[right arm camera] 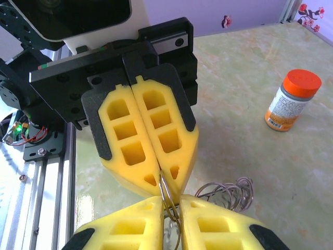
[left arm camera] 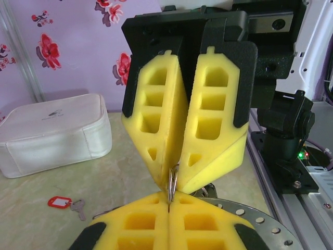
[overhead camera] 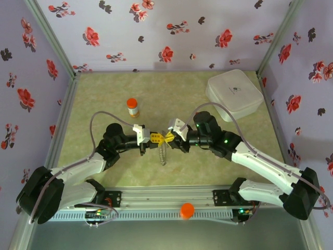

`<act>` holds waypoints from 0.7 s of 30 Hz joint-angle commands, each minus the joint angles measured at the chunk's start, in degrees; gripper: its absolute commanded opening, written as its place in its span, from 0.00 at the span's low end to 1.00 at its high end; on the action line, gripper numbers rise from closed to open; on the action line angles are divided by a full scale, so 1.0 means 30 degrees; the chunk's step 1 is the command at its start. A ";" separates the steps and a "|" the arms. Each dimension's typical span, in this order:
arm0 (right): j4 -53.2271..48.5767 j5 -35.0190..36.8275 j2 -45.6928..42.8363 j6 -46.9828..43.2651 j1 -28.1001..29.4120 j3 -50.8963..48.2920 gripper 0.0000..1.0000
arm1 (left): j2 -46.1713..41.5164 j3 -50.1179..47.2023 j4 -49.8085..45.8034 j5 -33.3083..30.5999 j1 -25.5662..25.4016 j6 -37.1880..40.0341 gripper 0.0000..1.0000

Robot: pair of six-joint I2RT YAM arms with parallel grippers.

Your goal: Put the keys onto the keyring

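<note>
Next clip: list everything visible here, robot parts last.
bottle: one, orange cap, on the table, left of centre.
case: one, white, far right corner.
key: one, silvery, red tag, on the table near the case.
wire ring: one, silvery, held up over mid-table.
wire coils: one bunch, silvery, beside the wire ring.
studded plate: one, grey, partly seen, low in the left wrist view.
knob: one, orange, on the near rail.
left gripper: one, yellow fingers, shut on the wire ring.
right gripper: one, yellow fingers, closing on the wire ring.
</note>
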 commanded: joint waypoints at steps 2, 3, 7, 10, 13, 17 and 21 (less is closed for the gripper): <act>-0.0140 -0.0214 0.0646 0.0056 0.0089 0.0603 0.13 | -0.0066 -0.0137 0.1347 0.0474 -0.0130 -0.0318 0.00; -0.0190 -0.0274 0.0720 0.0071 0.0138 0.0689 0.12 | -0.0079 -0.0137 0.1346 0.0482 -0.0131 -0.0338 0.00; -0.0202 -0.0459 0.0678 -0.0022 0.0184 0.0778 0.00 | -0.0052 -0.0115 0.1268 0.0456 -0.0130 -0.0217 0.00; -0.0906 -0.0328 0.0600 -0.0409 0.0195 0.1126 0.00 | -0.0147 -0.0001 0.0217 -0.0300 -0.0145 0.0480 0.31; -0.2391 0.0302 0.0788 -0.1233 0.0315 0.1903 0.00 | -0.0763 0.0799 -0.3573 -0.1395 -0.0302 0.2859 0.33; -0.4846 0.2287 0.1608 -0.2728 0.0889 0.3249 0.00 | -0.1259 0.1271 -0.6508 -0.2425 -0.0561 0.4817 0.31; -0.5928 0.2978 0.2384 -0.3263 0.1403 0.4253 0.00 | -0.1276 0.1621 -0.7975 -0.2842 -0.0757 0.5719 0.28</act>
